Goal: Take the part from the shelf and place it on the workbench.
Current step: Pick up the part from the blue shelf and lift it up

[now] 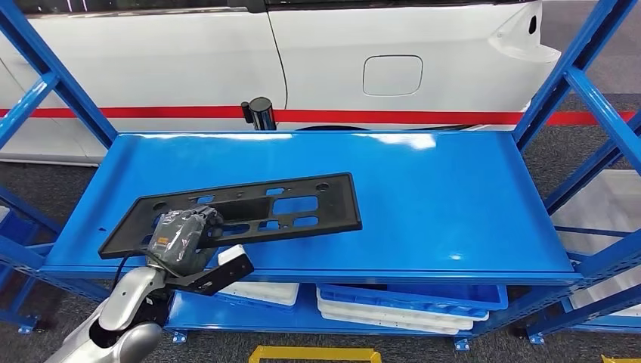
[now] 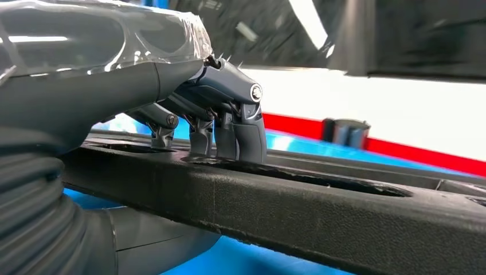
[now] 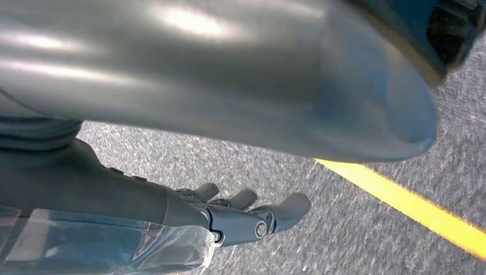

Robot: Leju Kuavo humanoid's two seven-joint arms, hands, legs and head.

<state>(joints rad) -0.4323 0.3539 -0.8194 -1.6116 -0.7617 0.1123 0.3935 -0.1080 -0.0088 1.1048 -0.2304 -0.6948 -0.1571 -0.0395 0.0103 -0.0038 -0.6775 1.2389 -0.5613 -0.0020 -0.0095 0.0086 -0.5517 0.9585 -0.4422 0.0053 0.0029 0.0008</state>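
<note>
one long, flat black plastic part [image 1: 249,212] with rectangular cut-outs lies across the top level of the blue metal shelf [image 1: 423,197], toward eight o'clock of that level, its near left end lying just behind the front lip. the left robot hand [image 1: 181,238], grey and partly wrapped in clear film, grasps that end: in the left wrist view its dark fingers [image 2: 238,129] curl down onto the upper face of the part [image 2: 298,212], while the thick grey thumb [image 2: 155,240] sits beneath the bar, so the part is pinched between them. the silver left arm rises from the seven o'clock corner of the head view.

the right robot hand [image 3: 229,220] hangs over the speckled grey floor [image 3: 275,166], fingers apart and only lightly bent, holding nothing and touching nothing. a yellow line [image 3: 412,209] is painted on the floor near it.

under the top level, white and blue shallow trays [image 1: 393,306] are stacked on a lower level at about six o'clock. a black cylindrical post [image 1: 261,113] stands just behind the back edge at eleven o'clock. beyond it, filling the twelve o'clock side, is a white car body [image 1: 227,60] with a red stripe along its lower side and a fuel-filler flap. blue uprights and braces frame the shelf at three and nine o'clock.
</note>
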